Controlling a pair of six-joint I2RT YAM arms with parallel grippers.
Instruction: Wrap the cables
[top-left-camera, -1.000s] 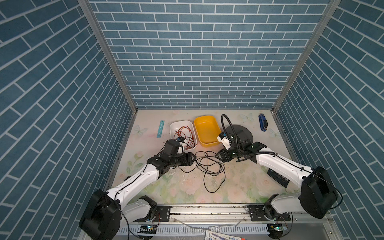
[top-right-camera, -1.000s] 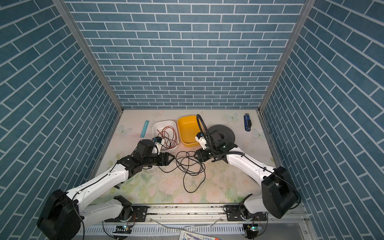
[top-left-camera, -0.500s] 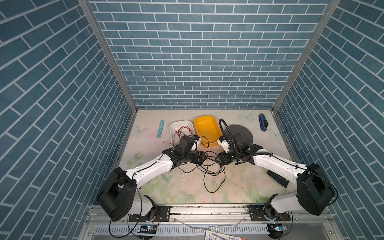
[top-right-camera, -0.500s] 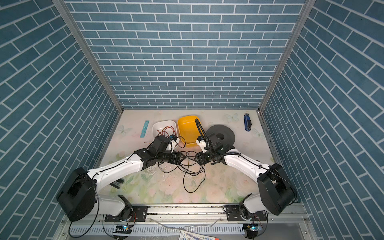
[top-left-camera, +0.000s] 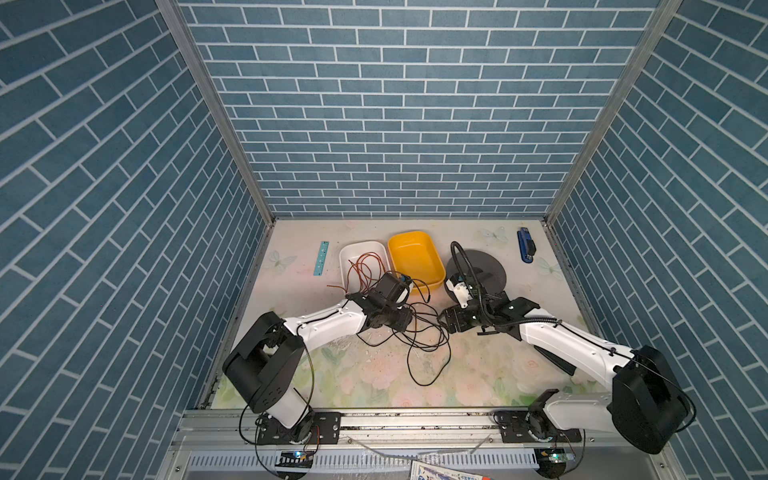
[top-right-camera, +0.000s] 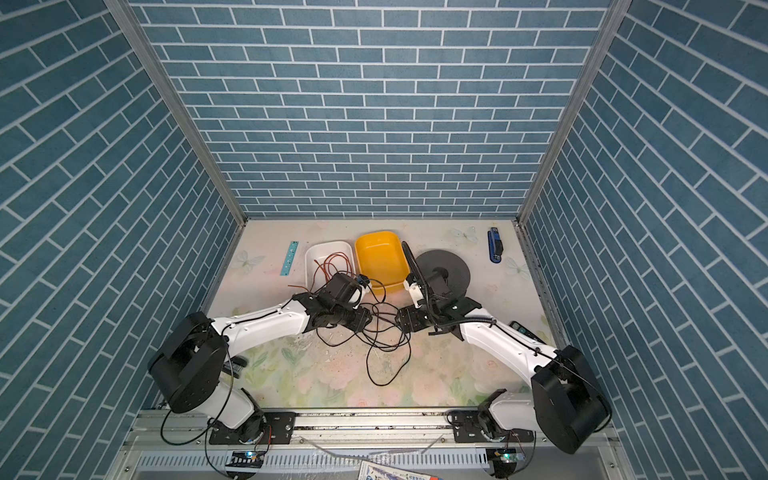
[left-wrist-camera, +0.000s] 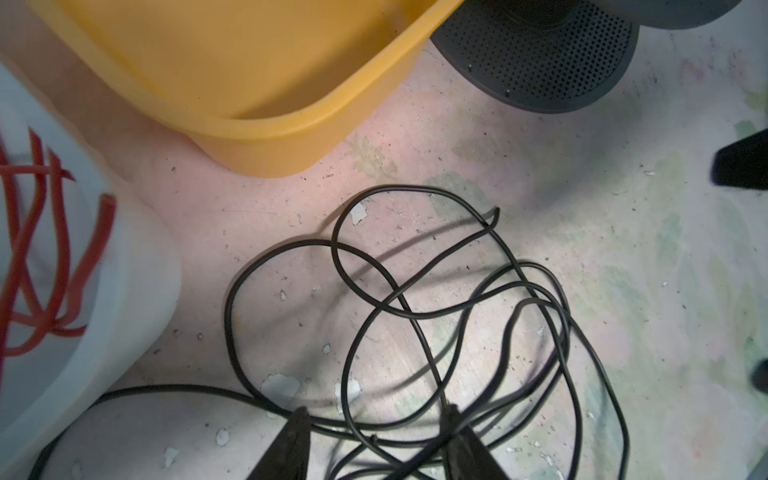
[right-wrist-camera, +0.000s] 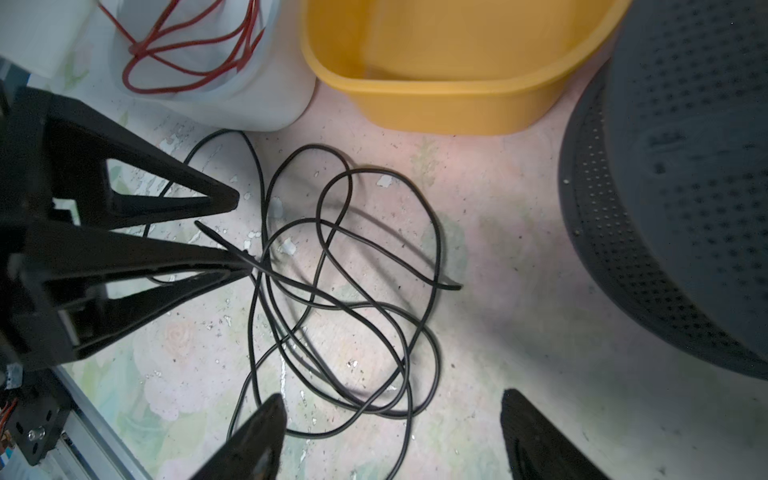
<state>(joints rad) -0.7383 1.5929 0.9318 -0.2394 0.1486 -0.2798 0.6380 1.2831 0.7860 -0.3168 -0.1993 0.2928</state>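
The left arm has come closer to the middle, and the left gripper (left-wrist-camera: 376, 411) now sits right in the cables (left-wrist-camera: 399, 188). Its two fingers stand a little apart with black loops between them, not pinched. The right gripper (right-wrist-camera: 392, 401) is spread wide and holds nothing. The cables lie in a loose heap on the flowery table (top-left-camera: 374, 374), near the yellow tub (top-left-camera: 415, 257).

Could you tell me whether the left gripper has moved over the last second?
Yes. In a top view the left gripper has moved rightward, from before the white tub toward the yellow tub.
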